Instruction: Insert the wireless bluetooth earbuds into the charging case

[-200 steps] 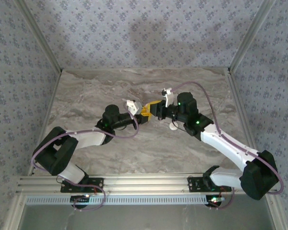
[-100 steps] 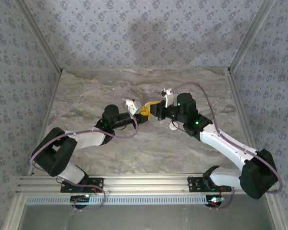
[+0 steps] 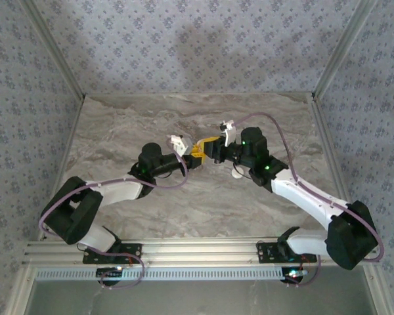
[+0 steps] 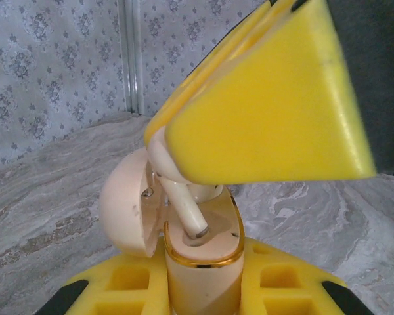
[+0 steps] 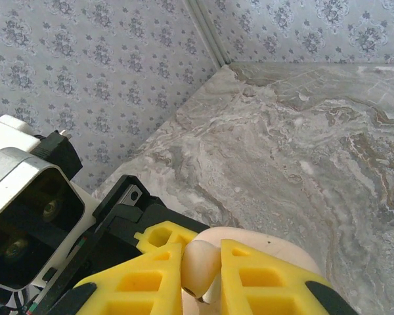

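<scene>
1. The held earbud point(image 4: 184, 216): top partly hidden behind a yellow pad point(image 4: 269, 125) of the right pincer point(image 3: 208, 148).
2. The charging case point(image 4: 203, 275): base cut off by the bottom edge.
3. A small white object point(image 3: 236, 172) seen from above: too small to identify.

We list: arms, two (left arm point(image 3: 121, 190), right arm point(image 3: 308, 197)); charging case point(image 4: 197, 279), one; earbuds point(image 4: 180, 200), two; small white piece point(image 3: 236, 172), one.

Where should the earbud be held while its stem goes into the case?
Grip the earbud by its rounded head, from above: the thin stem points down into the open case, so it must stay clear to slide in.
</scene>
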